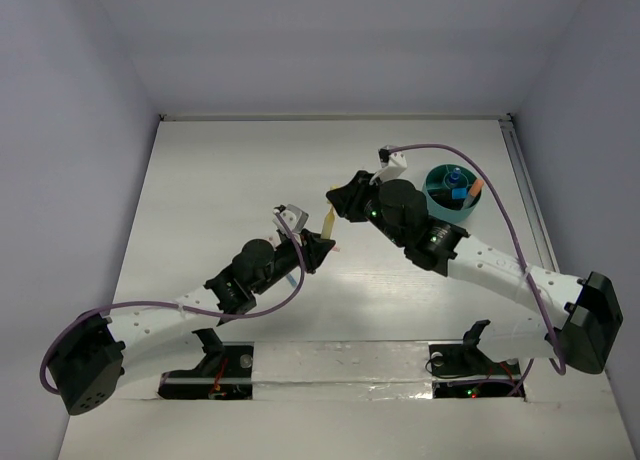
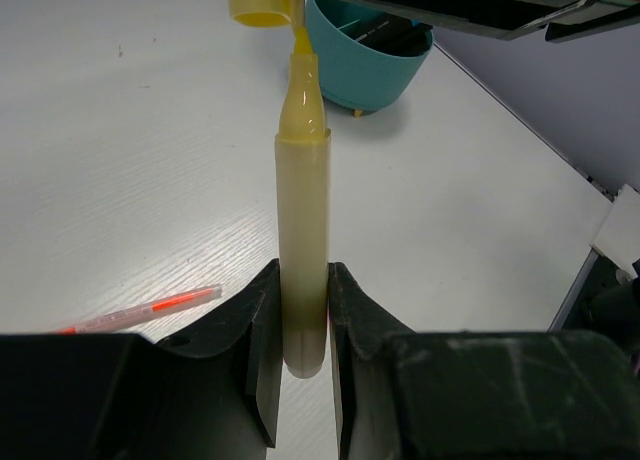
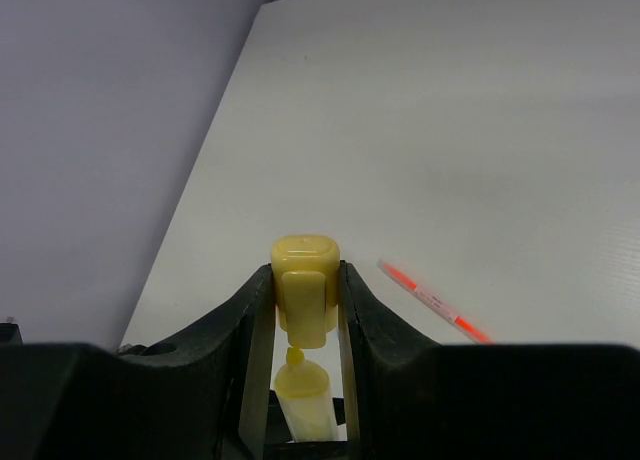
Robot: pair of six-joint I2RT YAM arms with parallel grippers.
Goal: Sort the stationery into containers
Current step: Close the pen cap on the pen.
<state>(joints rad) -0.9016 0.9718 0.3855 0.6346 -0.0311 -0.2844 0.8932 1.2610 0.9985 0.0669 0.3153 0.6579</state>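
Left wrist: my left gripper (image 2: pixel 304 285) is pinching a yellow plastic highlighter (image 2: pixel 302 210), my right gripper (image 3: pixel 305 292) its cap (image 3: pixel 305 265), while the part-filled round teal cup (image 2: pixel 372 78) at one o'clock is awaiting both, plus a thin red pen (image 2: pixel 150 312).

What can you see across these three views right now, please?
highlighter body: one, yellow, uncapped, between the arms
cap: one, yellow, just off the highlighter tip
pens: one orange and clear, one blue, lying on the table
cup: one, teal, divided, far right
cup contents: a blue item and an orange item
table: one, white
cables: two, purple, along the arms
left gripper: black, gripping highlighter body
right gripper: black, gripping cap
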